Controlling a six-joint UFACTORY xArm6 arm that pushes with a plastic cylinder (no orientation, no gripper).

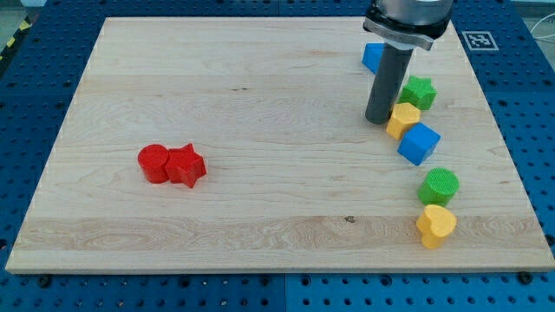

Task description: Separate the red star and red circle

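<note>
The red circle (154,163) and the red star (186,165) lie touching side by side on the wooden board (260,87), at the view's left, circle on the left. My tip (378,120) rests on the board at the view's upper right, far from both red blocks. It stands just left of a yellow block (402,119).
Near my tip are a blue block (374,57) partly hidden behind the rod, a green star (419,91) and a blue cube (419,143). Lower right lie a green circle (440,185) and a yellow heart (435,225).
</note>
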